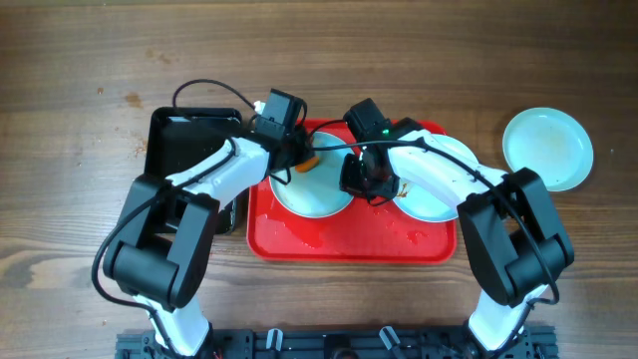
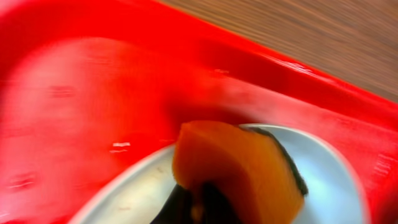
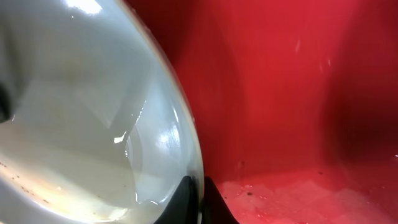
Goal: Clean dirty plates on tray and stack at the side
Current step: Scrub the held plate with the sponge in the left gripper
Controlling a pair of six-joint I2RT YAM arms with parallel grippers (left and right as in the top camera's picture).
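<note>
Plate [image 1: 427,206] half hidden under right arm [image 1: 444,178] — sponge [image 2: 236,168] blurred.

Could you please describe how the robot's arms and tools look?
The left arm and right arm have white links and bulky black joint housings, with black cables looping along them. The left tool and right tool are black; a green light glows at the right wrist.

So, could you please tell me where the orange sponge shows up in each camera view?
Overhead: the sponge is just left of centre, over a plate's upper part.
Left wrist: bottom centre, over that plate.
Right wrist: not in it.
Shared landmark: the red tray, in all three.
</note>
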